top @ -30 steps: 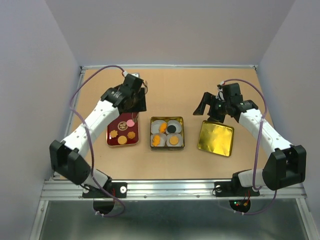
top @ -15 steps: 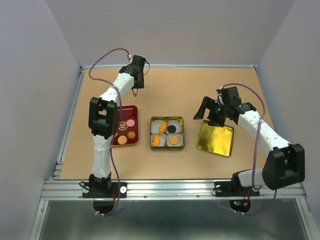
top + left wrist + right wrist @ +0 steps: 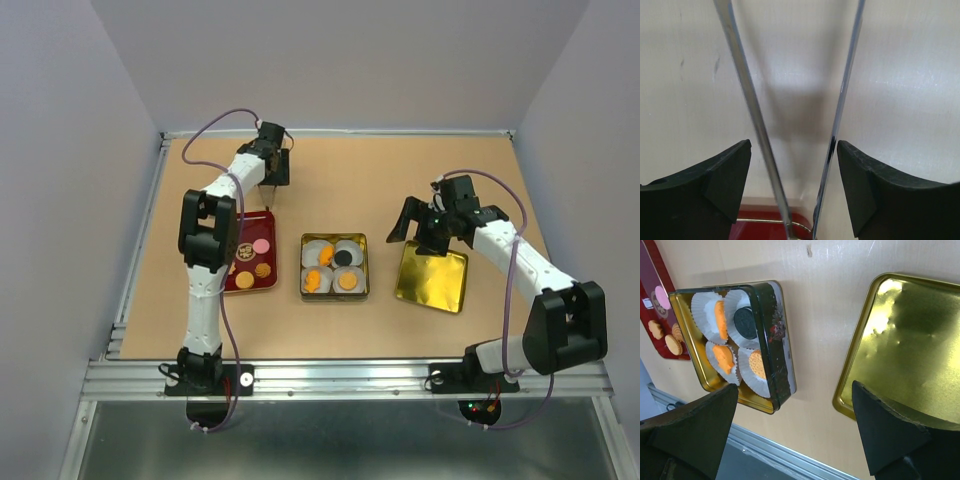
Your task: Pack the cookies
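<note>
Loose round cookies (image 3: 262, 270) lie on the glossy red tray (image 3: 257, 222). Just beyond it, the left gripper (image 3: 272, 172) clasps thin steel tongs (image 3: 756, 135), whose slick blades could drop or crush a crumbly disc. Four more cookies sit in pleated paper cups (image 3: 702, 307) inside the square tin (image 3: 772, 345). The right gripper (image 3: 417, 222), spread wide and empty, hovers by the flat gold lid (image 3: 910, 350), whose shallow rim invites slipping.
</note>
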Robot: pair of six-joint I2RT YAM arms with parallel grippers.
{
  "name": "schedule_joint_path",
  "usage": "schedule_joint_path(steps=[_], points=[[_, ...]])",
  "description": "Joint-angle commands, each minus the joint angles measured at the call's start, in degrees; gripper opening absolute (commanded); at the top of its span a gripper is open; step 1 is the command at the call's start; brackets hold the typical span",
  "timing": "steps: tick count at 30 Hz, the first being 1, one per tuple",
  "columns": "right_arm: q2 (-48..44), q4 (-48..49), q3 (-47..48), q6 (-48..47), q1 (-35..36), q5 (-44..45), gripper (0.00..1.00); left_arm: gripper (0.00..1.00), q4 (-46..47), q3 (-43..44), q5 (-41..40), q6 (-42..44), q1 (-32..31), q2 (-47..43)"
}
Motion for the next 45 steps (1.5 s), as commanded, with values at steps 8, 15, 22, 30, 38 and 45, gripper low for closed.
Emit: schedule_joint_path(steps=[8, 15, 22, 30, 38, 45], points=[[0.1, 1.4, 0.7, -1.0, -0.3, 0.6, 1.00, 0.82, 3.9, -2.1, 1.6, 0.7, 0.5, -1.6], [1.2, 1.5, -3.1, -0.8, -0.2, 2.4, 1.00, 0.83, 3.1, 1.3, 1.9, -0.4, 0.4, -9.3], [5.4, 2.2, -4.2, -0.2, 0.5, 10.9, 0.83, 0.81, 0.7, 1.3, 5.0, -3.1, 0.5, -19.8], [12.9, 4.1, -1.5, 1.8, 4.6, 14.6, 0.53, 0.81, 2.9, -9.3, 8.1, -4.8, 0.3, -29.9], [16.7, 4.4, -0.2, 2.9, 6.2, 17.8, 0.42, 0.81, 7.1, -21.3, 9.9, -6.1, 0.0, -36.5], [19.5, 3.7, 1.4, 2.7, 8.0, 19.7, 0.18, 0.81, 9.5, -27.9, 11.8, -6.8, -0.7, -39.4]])
